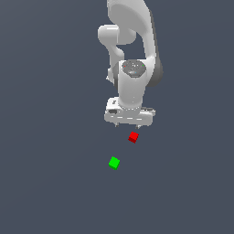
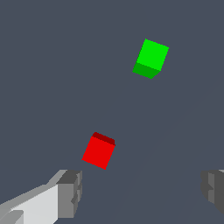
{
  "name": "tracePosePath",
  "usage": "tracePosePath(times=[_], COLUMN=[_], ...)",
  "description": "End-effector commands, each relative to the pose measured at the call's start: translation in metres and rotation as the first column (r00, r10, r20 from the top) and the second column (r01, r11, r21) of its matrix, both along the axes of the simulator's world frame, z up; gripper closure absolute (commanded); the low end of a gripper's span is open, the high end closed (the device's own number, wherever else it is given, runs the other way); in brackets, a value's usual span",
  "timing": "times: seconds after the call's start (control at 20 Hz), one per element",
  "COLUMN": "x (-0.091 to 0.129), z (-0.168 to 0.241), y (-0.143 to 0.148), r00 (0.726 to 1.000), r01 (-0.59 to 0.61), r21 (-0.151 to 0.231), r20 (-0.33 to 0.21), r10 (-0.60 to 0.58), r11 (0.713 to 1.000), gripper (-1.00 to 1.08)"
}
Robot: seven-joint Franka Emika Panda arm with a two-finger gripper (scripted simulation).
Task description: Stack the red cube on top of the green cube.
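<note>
Hovering spread-fingered, pincer (image 1: 130,123) above red cube (image 1: 133,137), green cube (image 1: 114,162) apart.

The white arm (image 1: 132,41) comes down from the top of the exterior view, bends at a rounded elbow and ends in a vertical wrist (image 1: 133,82) pointing straight down. The gripper (image 1: 130,122) hangs below it, above the surface and touching nothing. In the wrist view its two grey fingertips (image 2: 70,192) stand wide apart, with nothing held between them.
</note>
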State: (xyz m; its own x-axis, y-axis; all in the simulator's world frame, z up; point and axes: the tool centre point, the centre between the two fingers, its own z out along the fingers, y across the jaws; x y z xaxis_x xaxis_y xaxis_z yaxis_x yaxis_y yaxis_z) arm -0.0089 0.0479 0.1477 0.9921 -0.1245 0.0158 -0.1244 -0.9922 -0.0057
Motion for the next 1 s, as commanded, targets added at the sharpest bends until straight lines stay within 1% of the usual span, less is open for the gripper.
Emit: tracePosePath(times=[0.0, 0.2, 0.5, 0.95], x=[-0.003, -0.007, -0.01, -0.011], z=[-0.01, -0.028, -0.052, -0.074], y=[0.005, 0.015, 0.028, 0.041], r00=[0.999, 0.99, 0.965, 0.93], r01=[0.053, 0.142, 0.262, 0.366], r21=[0.0, -0.001, -0.003, -0.004], r20=[-0.002, -0.006, -0.011, -0.015], r10=[-0.053, -0.142, -0.262, -0.366], r11=[0.999, 0.99, 0.965, 0.93], gripper=[-0.92, -0.92, -0.92, -0.92])
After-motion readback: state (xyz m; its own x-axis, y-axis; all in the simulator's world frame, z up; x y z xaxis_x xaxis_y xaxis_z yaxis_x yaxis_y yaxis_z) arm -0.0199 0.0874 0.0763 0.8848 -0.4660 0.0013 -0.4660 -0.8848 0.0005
